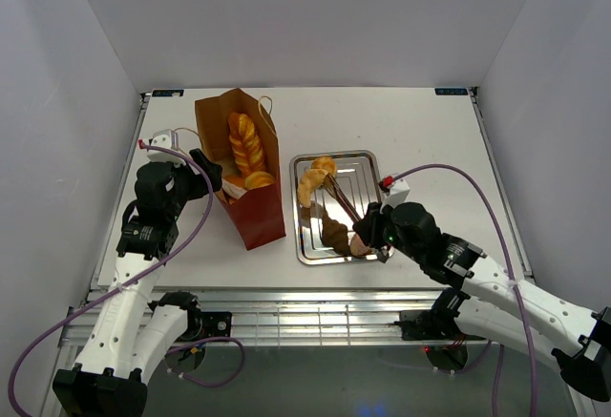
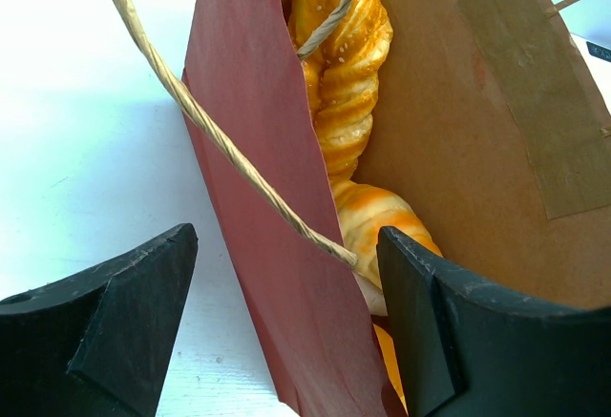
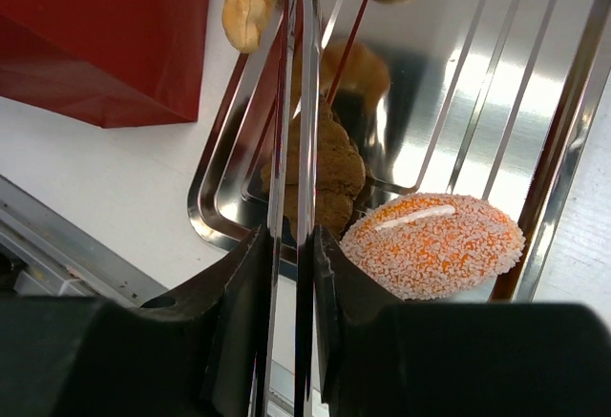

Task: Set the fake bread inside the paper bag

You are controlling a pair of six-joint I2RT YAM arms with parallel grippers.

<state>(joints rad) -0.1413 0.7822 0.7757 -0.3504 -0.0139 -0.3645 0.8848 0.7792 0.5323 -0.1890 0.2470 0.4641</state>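
Ok, right gripper (image 3: 291,255) is clamped on the tongs (image 3: 298,102), blades squeezed together and running straight ahead from the jaws. Fake bread (image 1: 334,234) on the tray (image 3: 449,73): golden croissant (image 3: 250,2) at the far tips, dark pastry (image 3: 329,174) under the blades, pink one (image 3: 434,245) just right. Can't tell if the tips hold the croissant. Paper bag (image 3: 105,35) sits forward-left. Left gripper (image 2: 286,293) is spread wide astride the bag wall, not closed on it.

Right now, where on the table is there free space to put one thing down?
Bare table lies right of the tray and along the far strip behind the paper bag and tray. The tray's far right part is also bare. Crowded: the tray's left half and near right corner, with fake bread, tongs and right gripper; the left gripper straddles the bag's wall.
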